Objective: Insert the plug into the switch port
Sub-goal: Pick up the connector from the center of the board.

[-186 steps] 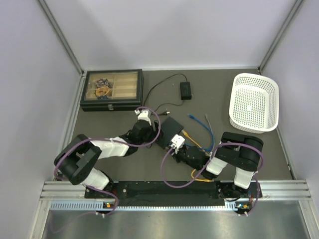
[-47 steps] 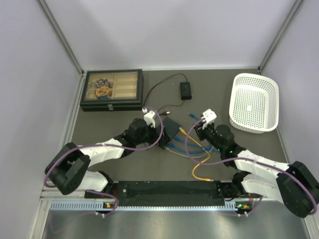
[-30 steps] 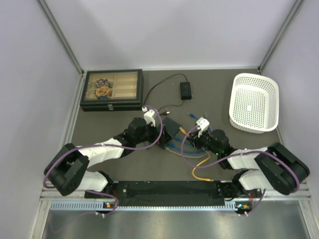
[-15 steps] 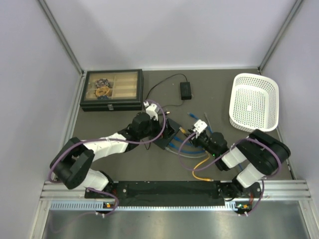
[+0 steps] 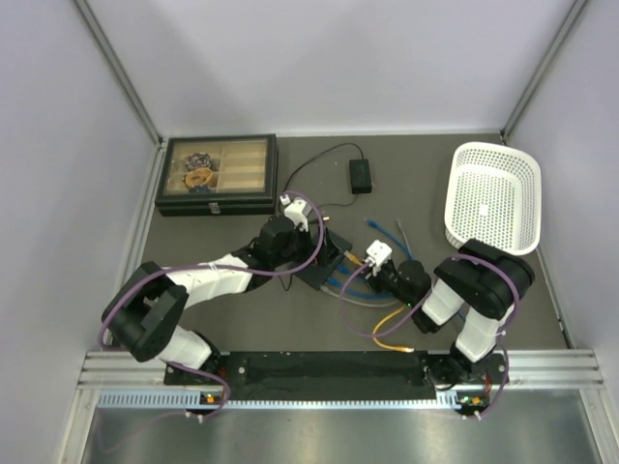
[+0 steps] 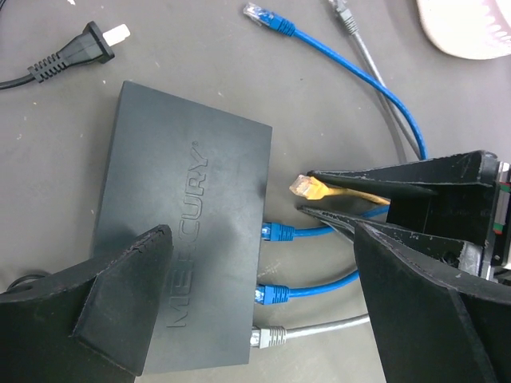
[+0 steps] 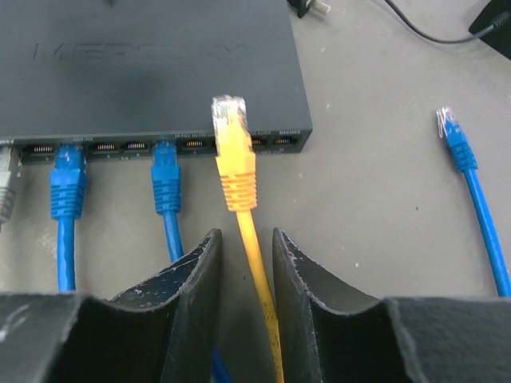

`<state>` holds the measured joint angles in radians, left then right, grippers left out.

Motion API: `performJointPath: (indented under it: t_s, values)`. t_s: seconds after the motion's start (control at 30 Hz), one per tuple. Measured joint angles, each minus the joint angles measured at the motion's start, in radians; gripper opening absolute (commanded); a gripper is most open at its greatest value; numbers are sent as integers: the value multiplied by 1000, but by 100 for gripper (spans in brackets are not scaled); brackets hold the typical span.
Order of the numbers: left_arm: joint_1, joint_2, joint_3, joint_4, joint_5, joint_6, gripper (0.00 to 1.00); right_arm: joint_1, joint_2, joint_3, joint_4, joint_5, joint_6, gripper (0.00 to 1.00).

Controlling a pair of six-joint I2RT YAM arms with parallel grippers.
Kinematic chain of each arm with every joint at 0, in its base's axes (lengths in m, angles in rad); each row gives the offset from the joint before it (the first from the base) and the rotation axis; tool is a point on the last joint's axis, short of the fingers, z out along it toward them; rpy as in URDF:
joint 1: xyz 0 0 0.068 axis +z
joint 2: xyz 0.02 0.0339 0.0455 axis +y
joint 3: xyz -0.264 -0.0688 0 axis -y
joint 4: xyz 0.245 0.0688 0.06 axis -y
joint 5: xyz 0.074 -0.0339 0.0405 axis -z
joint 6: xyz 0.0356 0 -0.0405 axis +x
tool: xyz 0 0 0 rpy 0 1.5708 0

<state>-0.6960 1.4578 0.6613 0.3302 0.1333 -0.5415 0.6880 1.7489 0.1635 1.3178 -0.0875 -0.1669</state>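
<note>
The dark grey switch (image 5: 330, 254) lies mid-table, also in the left wrist view (image 6: 184, 231) and the right wrist view (image 7: 160, 64). Its port row (image 7: 200, 144) faces my right gripper. Two blue plugs (image 7: 165, 179) and a grey plug (image 6: 271, 337) sit in ports. My right gripper (image 7: 243, 235) is part open around the yellow cable just behind the yellow plug (image 7: 233, 152). The plug is raised, its tip right in front of the port row, beside a seated blue plug. It also shows in the left wrist view (image 6: 307, 187). My left gripper (image 6: 262, 230) is open wide, straddling the switch.
A black compartment case with a clear top (image 5: 217, 174) stands back left. A small black power brick (image 5: 360, 174) with a thin lead lies behind the switch, its two-pin plug (image 6: 80, 48) beside it. A white basket (image 5: 493, 198) stands back right. Loose blue (image 7: 451, 132) and grey cable ends lie to the right.
My right gripper has shifted a little to the right. My left gripper has shifted slightly further over the switch.
</note>
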Motion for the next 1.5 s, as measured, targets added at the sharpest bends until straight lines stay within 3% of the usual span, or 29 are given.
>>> performJointPath:
  t_s: [0.17, 0.3, 0.47, 0.63, 1.0, 1.1, 1.2, 1.23, 1.33, 1.37, 1.5]
  values:
    - [2, 12, 5, -2, 0, 0, 99, 9, 14, 25, -2, 8, -14, 30]
    - [3, 13, 6, -2, 0, 0, 99, 15, 14, 38, -2, 9, -19, 22]
    - [8, 14, 7, 0, 8, -3, 98, 18, 12, 42, -3, 4, -24, 0]
    - [13, 21, 6, 38, 43, -7, 96, 18, -29, 41, -14, -18, -1, 0]
    - [30, 61, -42, 296, 182, -60, 87, 18, -179, 41, -24, -74, 68, 0]
    - [34, 98, -43, 365, 216, -86, 77, 18, -182, 41, -25, -89, 85, 0]
    - [37, 131, -43, 422, 249, -113, 61, 18, -183, 41, -25, -101, 100, 0]
    - [39, 138, -43, 433, 257, -119, 49, 18, -183, 41, -25, -103, 104, 0]
    - [41, 152, -43, 461, 280, -141, 35, 18, -185, 41, -24, -111, 112, 0]
    - [42, 153, -43, 466, 283, -145, 22, 18, -185, 41, -25, -113, 116, 0]
    - [44, 153, -43, 484, 296, -169, 1, 18, -185, 41, -25, -119, 124, 2]
